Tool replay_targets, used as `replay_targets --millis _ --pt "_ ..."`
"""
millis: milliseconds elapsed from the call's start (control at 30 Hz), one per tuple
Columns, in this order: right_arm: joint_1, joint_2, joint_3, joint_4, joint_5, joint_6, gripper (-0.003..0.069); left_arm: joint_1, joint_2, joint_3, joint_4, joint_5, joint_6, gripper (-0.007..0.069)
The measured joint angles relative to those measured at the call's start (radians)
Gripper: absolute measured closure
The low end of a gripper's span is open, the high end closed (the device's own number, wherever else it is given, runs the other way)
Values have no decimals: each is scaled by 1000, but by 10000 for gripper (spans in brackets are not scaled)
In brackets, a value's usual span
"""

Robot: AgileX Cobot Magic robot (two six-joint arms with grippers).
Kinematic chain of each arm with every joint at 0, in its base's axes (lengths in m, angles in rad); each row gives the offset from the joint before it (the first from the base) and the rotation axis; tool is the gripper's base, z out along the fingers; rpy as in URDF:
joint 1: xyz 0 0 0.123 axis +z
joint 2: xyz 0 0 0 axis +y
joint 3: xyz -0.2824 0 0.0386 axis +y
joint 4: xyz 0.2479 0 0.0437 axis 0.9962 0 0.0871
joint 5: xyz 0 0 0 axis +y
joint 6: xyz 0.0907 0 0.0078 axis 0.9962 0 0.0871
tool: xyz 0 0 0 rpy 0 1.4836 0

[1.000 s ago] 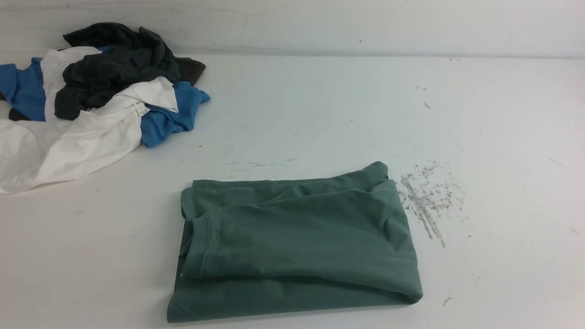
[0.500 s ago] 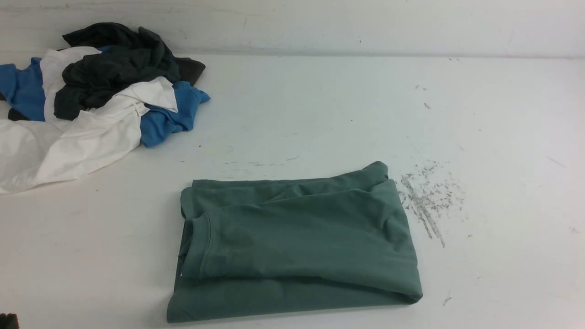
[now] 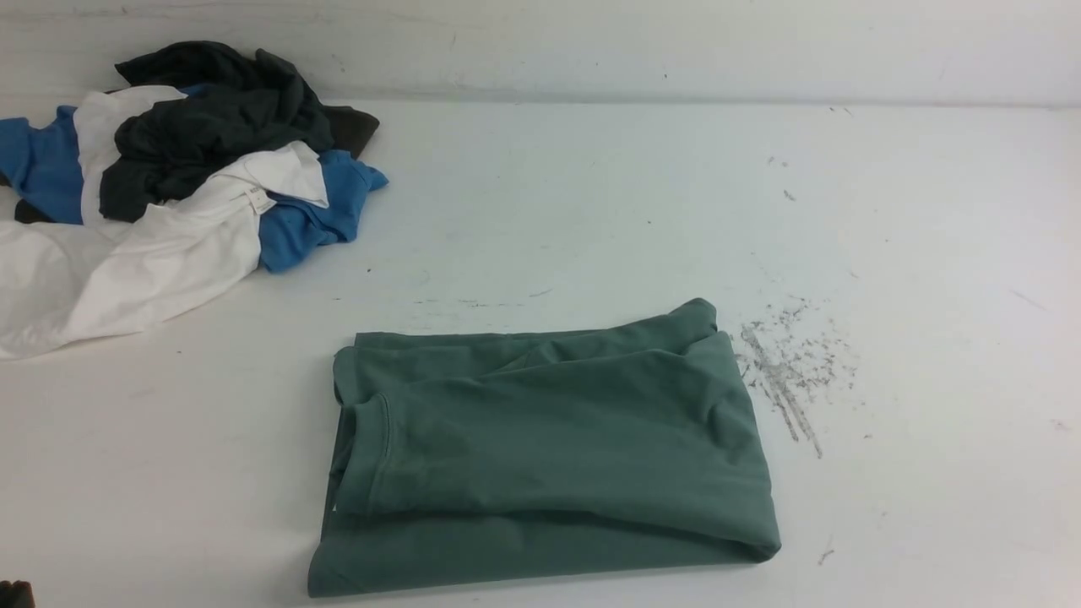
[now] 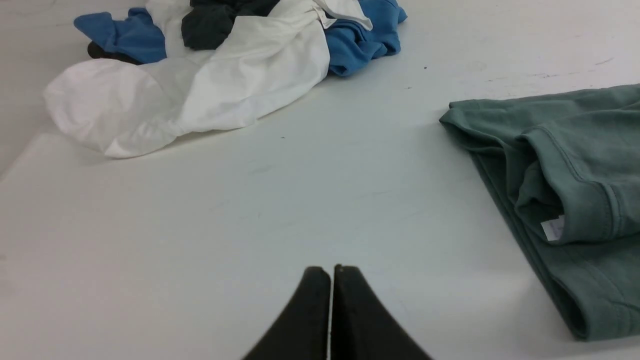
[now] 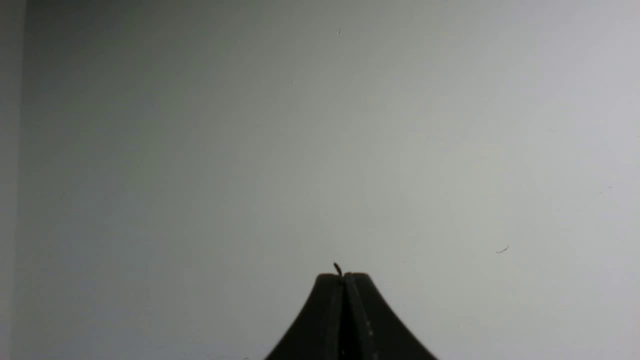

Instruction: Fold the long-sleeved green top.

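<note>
One scuffed white table [image 3: 591,211], folded green long-sleeved top [image 3: 549,447], both grippers closed, empty.

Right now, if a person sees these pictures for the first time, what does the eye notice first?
First comes the green long-sleeved top, folded into a rough rectangle at the near centre of the white table. Next is the crumpled heap of blue, white and dark grey garments at the far left. A patch of grey scuff marks lies just right of the top.
</note>
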Motion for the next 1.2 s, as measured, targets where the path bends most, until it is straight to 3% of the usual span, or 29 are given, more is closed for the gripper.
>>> replay_targets --millis 700,1033,1200 --pt "-15 -1 12 -5 49 -2 673 0 0 0 1 0 0 629" --pt "-394 -1 365 -69 209 -29 673 0 0 0 1 0 0 629" --pt "-480 2 477 -71 309 -29 673 0 0 0 1 0 0 629"
